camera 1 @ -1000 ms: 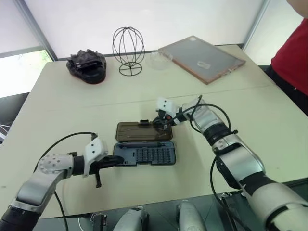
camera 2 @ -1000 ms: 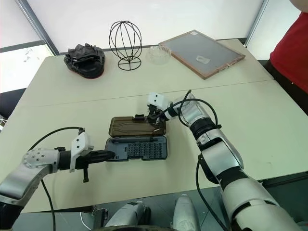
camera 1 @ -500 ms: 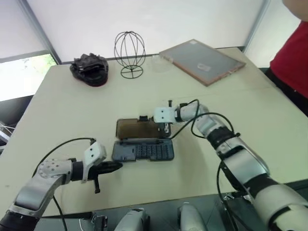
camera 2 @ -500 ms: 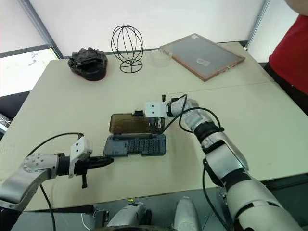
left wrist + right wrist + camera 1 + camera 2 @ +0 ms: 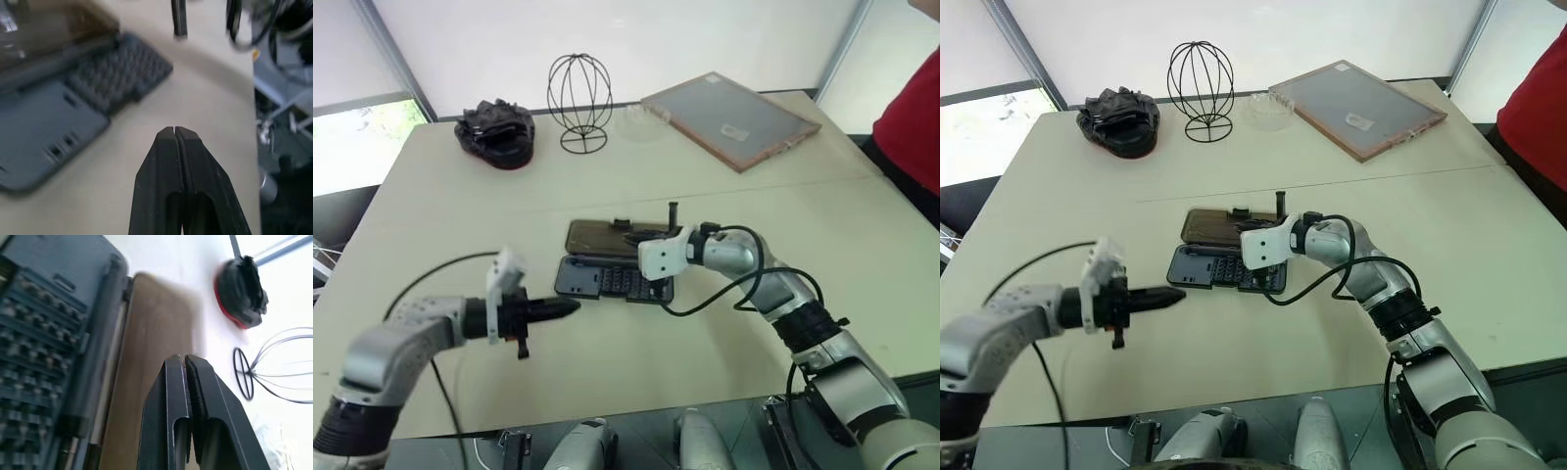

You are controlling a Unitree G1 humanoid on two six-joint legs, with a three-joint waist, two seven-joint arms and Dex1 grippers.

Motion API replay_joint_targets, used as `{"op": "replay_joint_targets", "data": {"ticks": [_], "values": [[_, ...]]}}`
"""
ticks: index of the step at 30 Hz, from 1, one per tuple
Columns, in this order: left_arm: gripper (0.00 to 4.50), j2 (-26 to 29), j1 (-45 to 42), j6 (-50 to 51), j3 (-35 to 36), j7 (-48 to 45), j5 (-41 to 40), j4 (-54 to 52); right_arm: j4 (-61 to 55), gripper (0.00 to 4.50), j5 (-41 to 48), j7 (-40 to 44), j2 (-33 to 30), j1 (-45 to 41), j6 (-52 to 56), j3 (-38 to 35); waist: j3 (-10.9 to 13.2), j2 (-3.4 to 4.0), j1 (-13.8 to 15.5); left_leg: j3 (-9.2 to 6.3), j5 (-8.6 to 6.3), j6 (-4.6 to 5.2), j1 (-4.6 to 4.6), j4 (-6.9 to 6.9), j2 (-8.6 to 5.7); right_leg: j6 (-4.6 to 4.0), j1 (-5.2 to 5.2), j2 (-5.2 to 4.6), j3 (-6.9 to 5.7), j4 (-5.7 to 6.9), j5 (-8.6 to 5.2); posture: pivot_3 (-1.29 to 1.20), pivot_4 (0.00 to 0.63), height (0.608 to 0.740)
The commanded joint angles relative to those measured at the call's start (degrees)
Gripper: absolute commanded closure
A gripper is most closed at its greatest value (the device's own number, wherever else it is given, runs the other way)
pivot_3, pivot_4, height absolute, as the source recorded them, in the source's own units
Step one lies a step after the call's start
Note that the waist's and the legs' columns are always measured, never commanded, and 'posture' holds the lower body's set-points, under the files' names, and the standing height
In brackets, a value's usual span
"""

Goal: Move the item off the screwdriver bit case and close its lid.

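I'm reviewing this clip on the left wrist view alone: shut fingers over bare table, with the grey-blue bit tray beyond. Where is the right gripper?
Observer: The right gripper hangs shut above the smoky-brown lid, which lies open flat behind the tray.
Operator: Is it holding the small rod?
Observer: I cannot tell. The right wrist view shows its fingers pressed together, with nothing distinct between them.
Operator: Is anyone near the table?
Observer: Yes, a person's red sleeve shows at the far right, beyond the framed grey board.
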Motion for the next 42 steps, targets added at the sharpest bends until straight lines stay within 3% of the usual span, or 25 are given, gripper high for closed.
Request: {"op": "replay_joint_targets", "data": {"ticks": [1, 6, 19, 23, 27, 32, 36, 42], "values": [[4.5, 1.1, -6.8, -0.4, 6.2, 2.5, -0.5, 9.5, -1.9, 4.41, 0.0, -1.1, -0.5, -1.4, -2.5, -1.0, 0.0, -0.01, 0.0, 0.0, 0.0, 0.0, 0.01, 0.0, 0.0, 0.0, 0.0, 0.0, 0.0, 0.0, 0.0, 0.0, 0.15, 0.74], [4.5, 4.0, -10.5, -9.4, 1.8, -0.1, 9.8, 18.2, -0.5, 4.41, 6.6, 2.1, 1.1, -0.8, 5.6, -4.2, 0.0, -0.03, -0.6, 0.03, 0.0, -0.01, 0.01, -0.08, 0.0, 0.0, -0.01, -0.02, -0.02, -0.07, 0.0, 0.0, 0.15, 0.74], [4.5, -2.3, -14.3, -22.5, -13.5, -7.5, 22.7, 21.1, 7.8, 4.41, 18.8, 7.9, 3.8, -10.0, 31.9, -12.4, 0.2, -0.15, -0.3, 0.01, 0.0, 0.0, -0.05, -0.05, 0.0, -0.03, 0.03, -0.04, -0.05, -0.13, 0.02, 0.0, 0.15, 0.74], [4.5, -3.9, -16.5, -23.5, -13.2, -8.9, 23.0, 23.7, 13.7, 4.41, 20.7, 10.9, 3.9, -13.5, 37.4, -12.3, 0.2, -0.14, -0.5, 0.02, -0.01, 0.01, -0.11, -0.05, 0.0, -0.03, -0.02, -0.04, -0.05, -0.13, 0.03, 0.0, 0.15, 0.74], [4.5, -3.4, -17.1, -19.8, -10.0, -9.0, 20.1, 22.4, 21.4, 3.06, 20.2, 12.6, 4.3, -17.8, 37.7, -11.1, 0.3, -0.17, -0.8, 0.01, 0.0, 0.0, -0.36, 0.08, 0.01, -0.02, -0.23, -0.06, -0.07, -0.06, 0.03, 0.0, 0.15, 0.74], [4.5, 2.4, -13.4, -17.1, -8.7, -11.8, 19.7, 16.9, 32.2, 0.59, 19.0, 16.2, 5.9, -23.0, 38.3, -9.0, 0.3, -0.17, -2.2, -0.03, 0.0, 0.0, -0.78, 0.17, 0.01, -0.02, -0.61, -0.07, -0.09, -0.02, 0.03, 0.0, 0.15, 0.74], [4.5, 6.4, -11.9, -17.2, -7.6, -11.7, 20.4, 13.9, 40.1, 0.59, 18.8, 17.5, 8.6, -26.9, 38.0, -8.7, 0.3, -0.13, -3.2, -0.06, 0.0, 0.0, -0.84, 0.15, 0.01, -0.02, -0.64, -0.07, -0.12, -0.02, 0.04, 0.0, 0.15, 0.74], [4.5, 6.9, -11.0, -16.4, -4.1, -9.2, 19.4, 12.8, 50.9, 0.59, 17.3, 17.1, 12.6, -30.5, 35.7, -8.8, 0.3, -0.12, -3.3, -0.1, 0.0, 0.0, -0.85, 0.16, 0.0, -0.02, -0.64, -0.06, -0.15, -0.02, 0.04, 0.0, 0.15, 0.74]]}}
